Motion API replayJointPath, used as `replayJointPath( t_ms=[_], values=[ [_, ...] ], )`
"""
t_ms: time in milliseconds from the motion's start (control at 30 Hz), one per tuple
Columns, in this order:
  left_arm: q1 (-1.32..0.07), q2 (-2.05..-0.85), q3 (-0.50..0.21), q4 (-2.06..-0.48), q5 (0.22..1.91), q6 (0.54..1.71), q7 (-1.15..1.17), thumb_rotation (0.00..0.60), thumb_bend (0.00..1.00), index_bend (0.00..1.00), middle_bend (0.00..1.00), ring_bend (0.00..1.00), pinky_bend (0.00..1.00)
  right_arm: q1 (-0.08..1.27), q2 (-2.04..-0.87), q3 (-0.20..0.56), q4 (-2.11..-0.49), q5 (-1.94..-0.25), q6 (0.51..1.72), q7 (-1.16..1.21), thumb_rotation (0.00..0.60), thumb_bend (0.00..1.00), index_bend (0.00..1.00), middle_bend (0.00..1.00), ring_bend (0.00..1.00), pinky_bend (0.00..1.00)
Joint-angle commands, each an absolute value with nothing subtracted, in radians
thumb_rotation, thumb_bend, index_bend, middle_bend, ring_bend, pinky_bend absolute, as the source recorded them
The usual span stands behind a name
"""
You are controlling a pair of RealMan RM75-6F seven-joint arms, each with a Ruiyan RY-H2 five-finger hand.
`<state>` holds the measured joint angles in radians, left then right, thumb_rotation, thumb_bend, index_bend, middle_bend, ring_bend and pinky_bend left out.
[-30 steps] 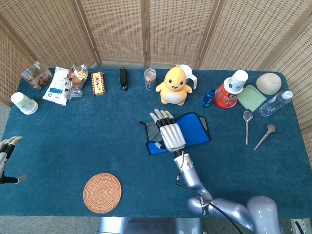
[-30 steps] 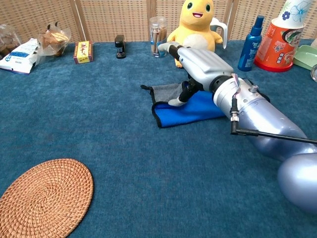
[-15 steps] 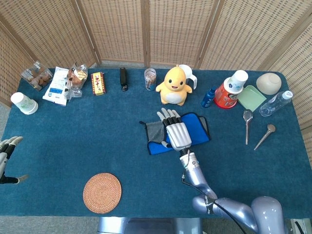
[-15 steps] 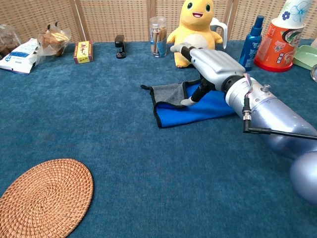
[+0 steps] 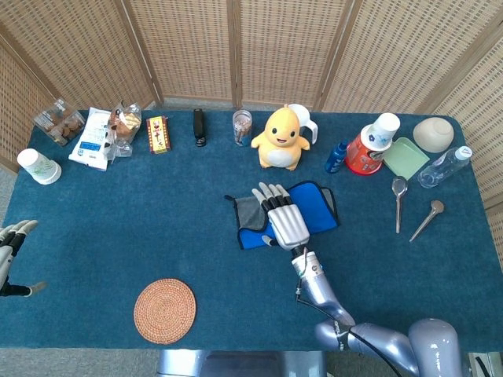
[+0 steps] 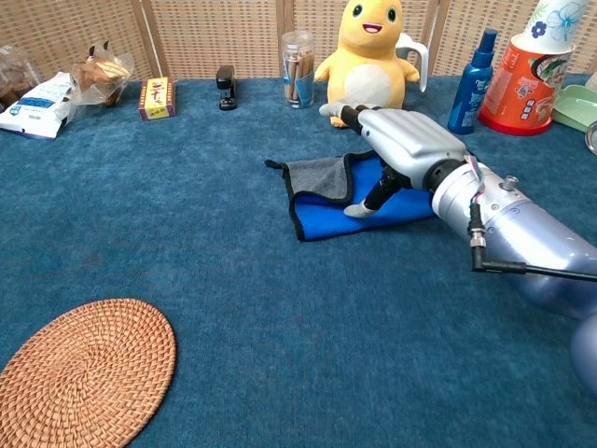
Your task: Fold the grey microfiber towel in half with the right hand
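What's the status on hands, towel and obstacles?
Right hand flat over the towel, gripping nothing visible. Left hand idle at table edge. Towel lies grey over blue, partly folded. Plush duck close behind.

My head view looks almost straight down from high up, taking in the whole table (image 5: 94,236) out to the wicker screen (image 5: 236,47). My chest view sits low at the near edge, looking down at a slant across the cloth toward that screen (image 6: 215,33), much closer in. Both share the middle: the towel (image 5: 302,212) (image 6: 340,201), my right hand (image 5: 281,216) (image 6: 396,140), the yellow toy (image 5: 279,137) (image 6: 368,47) and the mat (image 5: 164,311) (image 6: 79,378).
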<state>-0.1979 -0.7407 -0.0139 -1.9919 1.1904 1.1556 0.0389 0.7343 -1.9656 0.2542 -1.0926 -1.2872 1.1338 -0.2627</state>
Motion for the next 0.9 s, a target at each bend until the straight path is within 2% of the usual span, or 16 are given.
replayJointPath(
  t_ms=[33,400,900],
  values=[
    [-0.197,-0.741,-0.013,-1.992,1.192,1.156,0.039,0.600,0.10,0.00,0.00,0.00,0.00,0.741,-1.983,0.264,-1.076,-1.278,1.127,-0.261,0.600,0.00,0.00,0.00,0.00,0.13],
    [-0.199,-0.738,-0.016,-1.983,1.186,1.149,0.023,0.600,0.10,0.00,0.00,0.00,0.00,0.775,-2.044,0.313,-0.964,-1.259,1.119,-0.230,0.600,0.00,0.00,0.00,0.00,0.13],
    [-0.204,-0.746,-0.015,-1.983,1.177,1.145,0.041,0.600,0.10,0.00,0.00,0.00,0.00,0.831,-2.092,0.368,-0.933,-1.230,1.111,-0.249,0.600,0.00,0.00,0.00,0.00,0.13]
  ],
)
